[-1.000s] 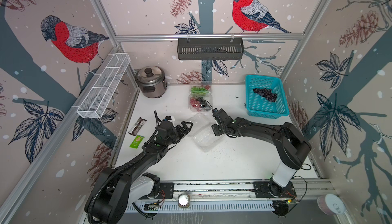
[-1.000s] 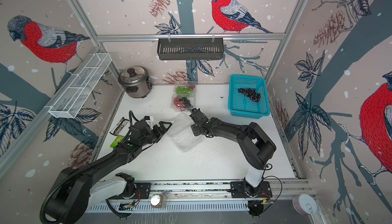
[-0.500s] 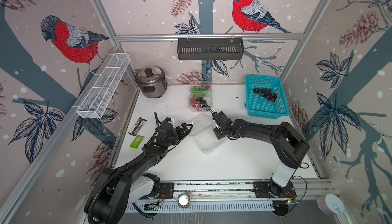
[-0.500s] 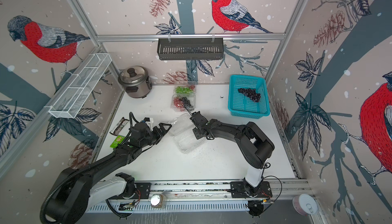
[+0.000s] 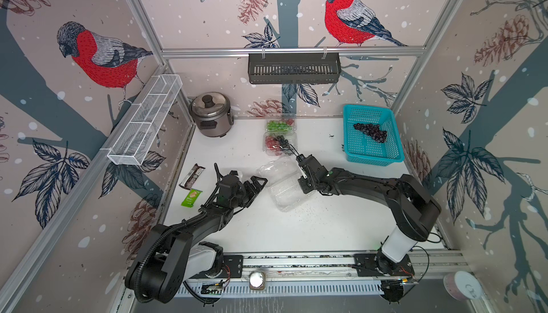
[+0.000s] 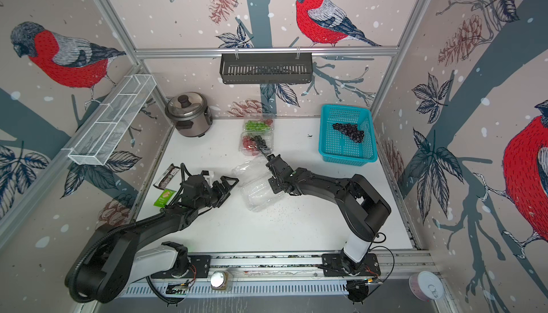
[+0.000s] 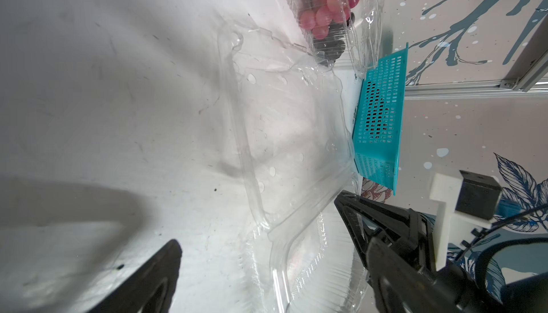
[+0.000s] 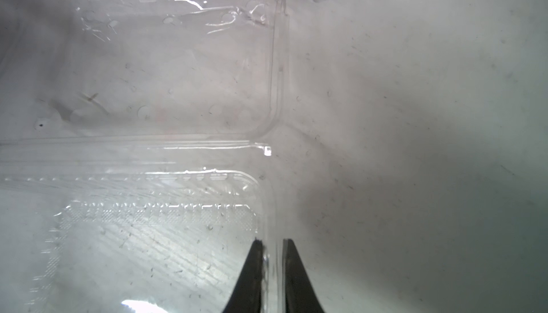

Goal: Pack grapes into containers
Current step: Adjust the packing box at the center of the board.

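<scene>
An empty clear container [image 5: 286, 196] [image 6: 258, 199] lies open mid-table, its lid flat toward the back. My right gripper [image 5: 303, 185] [image 8: 272, 244] is shut on that container's side rim [image 8: 275, 178]. My left gripper [image 5: 257, 188] [image 7: 261, 240] stands open just left of it, touching nothing. Two more containers sit at the back: one with green grapes [image 5: 278, 125], one with red and dark grapes [image 5: 277, 144] [image 7: 326, 9]. A dark bunch of grapes [image 5: 370, 130] lies in the turquoise basket [image 5: 370, 154].
A steel rice cooker [image 5: 212, 114] stands at the back left. A dark snack bar [image 5: 192, 176] and a green packet [image 5: 191, 198] lie by the left wall. A white wire shelf [image 5: 145, 118] and a black rack [image 5: 293, 67] hang on the walls.
My right gripper's jaws have come together on the open container's rim. The left arm has moved down slightly.
</scene>
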